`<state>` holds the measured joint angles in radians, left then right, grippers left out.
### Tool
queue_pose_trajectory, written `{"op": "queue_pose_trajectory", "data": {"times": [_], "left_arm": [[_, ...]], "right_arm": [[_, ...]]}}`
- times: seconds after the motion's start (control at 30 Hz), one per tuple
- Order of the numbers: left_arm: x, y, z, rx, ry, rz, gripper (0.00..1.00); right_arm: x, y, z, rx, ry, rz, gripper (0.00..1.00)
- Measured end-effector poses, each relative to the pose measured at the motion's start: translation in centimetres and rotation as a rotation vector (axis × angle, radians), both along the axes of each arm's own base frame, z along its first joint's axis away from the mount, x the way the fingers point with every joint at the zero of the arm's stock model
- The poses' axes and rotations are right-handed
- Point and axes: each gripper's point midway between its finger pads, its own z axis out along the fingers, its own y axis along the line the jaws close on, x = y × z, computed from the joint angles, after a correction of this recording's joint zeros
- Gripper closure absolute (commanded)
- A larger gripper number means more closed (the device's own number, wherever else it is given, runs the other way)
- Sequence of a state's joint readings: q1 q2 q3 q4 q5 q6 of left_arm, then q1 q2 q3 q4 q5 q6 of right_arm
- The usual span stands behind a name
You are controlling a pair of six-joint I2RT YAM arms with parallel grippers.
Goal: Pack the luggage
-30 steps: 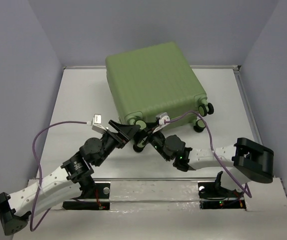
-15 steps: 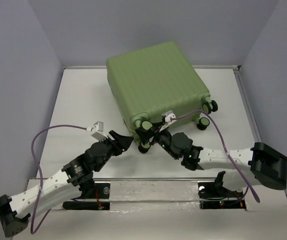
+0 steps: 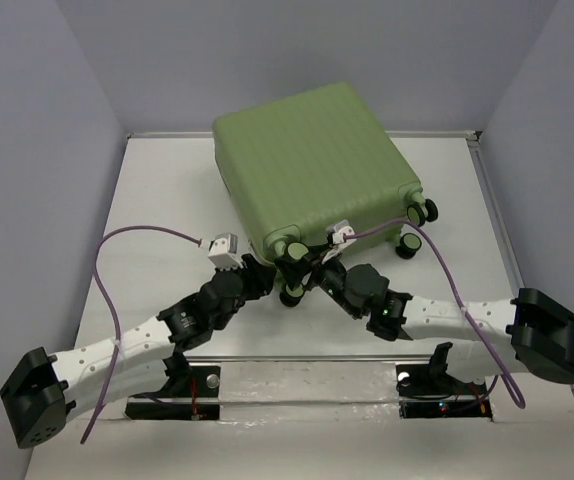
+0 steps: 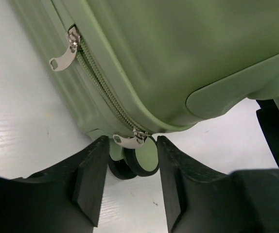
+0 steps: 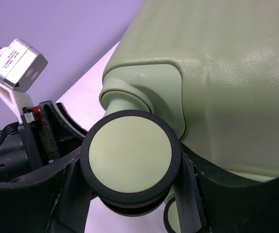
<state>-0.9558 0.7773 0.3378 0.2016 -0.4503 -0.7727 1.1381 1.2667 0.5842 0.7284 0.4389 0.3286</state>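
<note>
The luggage (image 3: 317,160), a light-green ribbed suitcase, lies partly unzipped on the white table (image 3: 167,200). My right gripper (image 3: 298,262) is shut on a black-and-green wheel (image 5: 130,154) at the near corner, both fingers pressing its rim. My left gripper (image 4: 130,160) is open at the same corner. Its black fingers (image 4: 91,179) flank a silver zipper pull (image 4: 128,141) and a wheel pair (image 4: 140,160) below it. A second zipper pull (image 4: 64,52) hangs further along the zip. The lining is hidden.
Two more wheels (image 3: 415,225) stick out at the suitcase's right corner. Grey walls close off the table on the left, back and right. Purple cables (image 3: 142,235) loop from both wrists. The left wrist's camera block (image 5: 15,68) sits close to my right fingers.
The left arm has dropped and turned at the suitcase's near corner and its jaws have narrowed round the zipper pull. The right arm and the suitcase have shifted slightly right, the wheel still gripped.
</note>
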Motion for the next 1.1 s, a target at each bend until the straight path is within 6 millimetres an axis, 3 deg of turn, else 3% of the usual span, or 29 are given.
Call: {"op": "queue_pose_trajectory", "data": {"times": [0.1, 0.4, 0.53, 0.83, 1.1], "left_arm": [[0.4, -0.4, -0.1, 0.032, -0.009, -0.011, 0.52], [0.7, -1.0, -0.1, 0.066, -0.026, -0.029, 0.71], [0.7, -1.2, -0.3, 0.082, -0.02, -0.036, 0.93], [0.5, -1.3, -0.5, 0.093, 0.01, -0.034, 0.94], [0.8, 0.6, -0.2, 0.083, 0.048, 0.037, 0.94]], "right_arm": [[0.0, 0.0, 0.0, -0.001, 0.001, 0.0, 0.92], [0.0, -0.1, -0.2, 0.002, 0.007, -0.002, 0.93], [0.2, -0.3, -0.2, 0.004, 0.008, -0.008, 0.93], [0.2, -0.6, -0.2, 0.006, 0.008, -0.012, 0.93], [-0.7, -2.1, -0.3, -0.004, 0.012, 0.003, 0.93]]}}
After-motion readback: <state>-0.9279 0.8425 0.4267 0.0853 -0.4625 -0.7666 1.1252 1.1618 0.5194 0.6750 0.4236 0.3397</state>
